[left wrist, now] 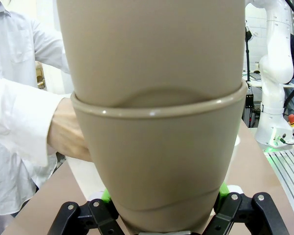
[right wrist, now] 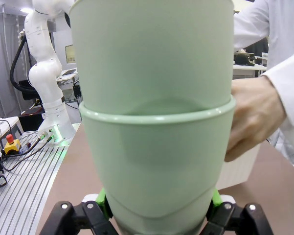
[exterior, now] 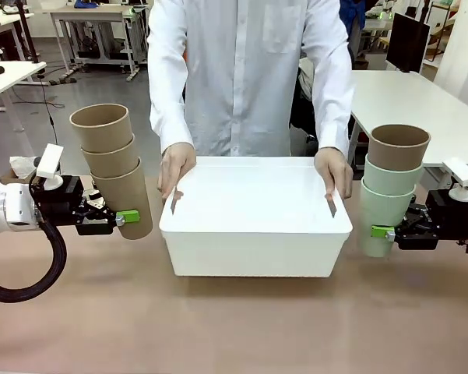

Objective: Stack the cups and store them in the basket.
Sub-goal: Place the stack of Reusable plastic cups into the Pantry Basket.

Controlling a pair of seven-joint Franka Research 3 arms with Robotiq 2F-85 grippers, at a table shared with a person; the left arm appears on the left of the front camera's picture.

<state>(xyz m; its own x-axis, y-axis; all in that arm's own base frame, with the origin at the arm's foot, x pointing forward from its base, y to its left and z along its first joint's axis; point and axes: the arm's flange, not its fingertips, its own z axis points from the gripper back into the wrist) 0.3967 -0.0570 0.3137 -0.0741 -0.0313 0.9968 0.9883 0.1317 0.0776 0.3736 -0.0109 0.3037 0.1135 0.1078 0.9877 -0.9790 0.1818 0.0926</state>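
A brown surface (exterior: 234,327) carries a white rectangular plastic basket (exterior: 253,253) at its middle, long side toward the robot. A person in a white shirt (exterior: 249,70) stands at the far side, one hand (exterior: 176,166) resting on the basket's short rim on the robot's left and the other hand (exterior: 334,169) on the short rim on the robot's right, above the slot handles.

Just beside the basket on the robot's left is a stack of three brown-tan tapered cups (exterior: 113,167), nested mouth-up and leaning away from the basket. On the robot's right, also just beside the basket, is a near-upright stack of two pale mint green cups with a brown-tan cup on top (exterior: 391,191). Both stacks are held clear of the surface.

The left fingers (exterior: 127,216) are clenched on the bottom cup of the brown-tan stack, low on its wall, green pads pressed to both sides. The right fingers (exterior: 382,232) are likewise clenched on the lowest mint cup.
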